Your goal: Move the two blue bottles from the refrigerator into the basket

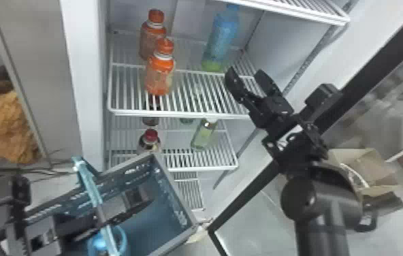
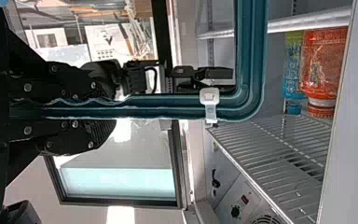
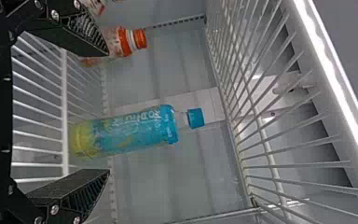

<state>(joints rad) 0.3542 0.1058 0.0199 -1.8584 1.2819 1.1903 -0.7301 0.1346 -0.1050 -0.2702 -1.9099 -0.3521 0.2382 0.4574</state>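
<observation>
Hold the left gripper [image 2: 114,108] steady, closed on the handle of the dark teal plastic basket [image 1: 174,194]; a rounded blue thing [image 1: 99,243] there may be the other bottle. Farther off, the right gripper [image 1: 246,73] gapes wide; slide it straight in, low, past the white wire shelf's front bar [image 1: 177,113], centring on the upright blue-capped clear plastic bottle [image 3: 137,129] before squeezing.

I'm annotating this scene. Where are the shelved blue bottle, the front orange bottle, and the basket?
Blue bottle [image 3: 135,131], right wrist view, label.
Front orange bottle [image 1: 158,80], head view, body.
Basket [image 1: 171,192], head view, inner wall.
</observation>
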